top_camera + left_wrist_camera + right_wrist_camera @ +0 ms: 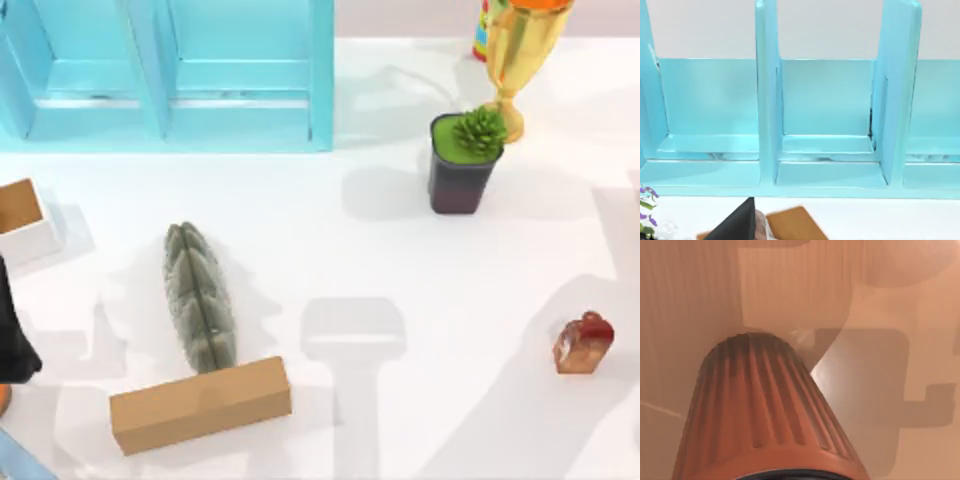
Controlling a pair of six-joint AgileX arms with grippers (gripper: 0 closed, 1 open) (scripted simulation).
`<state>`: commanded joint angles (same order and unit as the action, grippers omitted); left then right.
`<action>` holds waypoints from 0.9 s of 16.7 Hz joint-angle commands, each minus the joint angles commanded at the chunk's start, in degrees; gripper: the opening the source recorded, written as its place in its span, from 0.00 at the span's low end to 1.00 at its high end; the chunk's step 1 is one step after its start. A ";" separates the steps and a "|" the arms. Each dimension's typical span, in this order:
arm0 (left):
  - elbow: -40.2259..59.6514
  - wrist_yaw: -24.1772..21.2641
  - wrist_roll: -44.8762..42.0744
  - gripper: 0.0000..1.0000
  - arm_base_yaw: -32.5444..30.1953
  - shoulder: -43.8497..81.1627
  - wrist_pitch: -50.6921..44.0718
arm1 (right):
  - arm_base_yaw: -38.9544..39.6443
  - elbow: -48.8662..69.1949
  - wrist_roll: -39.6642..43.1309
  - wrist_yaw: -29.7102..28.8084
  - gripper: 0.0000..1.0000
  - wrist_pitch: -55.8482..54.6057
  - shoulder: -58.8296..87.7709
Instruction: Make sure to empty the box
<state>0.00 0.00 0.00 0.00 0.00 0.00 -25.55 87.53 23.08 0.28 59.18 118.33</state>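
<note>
The left arm (15,345) hung by the small white box (22,222), presumably to empty it. Its grip I couldn't tell, nor the right's.

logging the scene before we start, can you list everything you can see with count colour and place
shelf unit: 1, light blue, top left of the table
small box: 1, white with brown inside, left edge
ridged object: 1, grey-green, lying left of centre
long block: 1, brown, bottom left, at the ridged object's near end
potted plant: 1, green in a dark pot, upper right
trophy: 1, gold, behind the plant
small object: 1, red-brown, right side
table: 1, white
left arm: 1, black, left edge
</note>
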 joint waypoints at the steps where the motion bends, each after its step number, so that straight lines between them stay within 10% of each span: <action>1: 0.00 0.00 0.00 1.00 0.00 0.00 0.00 | 0.00 0.00 0.00 0.00 0.32 0.00 0.00; 5: 0.00 0.00 0.00 1.00 0.00 0.00 0.00 | 0.00 0.00 0.00 0.00 0.02 0.00 0.00; 15: 0.00 0.00 0.00 1.00 0.00 0.00 0.00 | 0.00 0.16 -0.07 0.04 0.00 0.16 -0.05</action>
<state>0.00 0.00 0.00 0.00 0.00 0.00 -25.55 87.69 23.01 0.32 59.34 118.28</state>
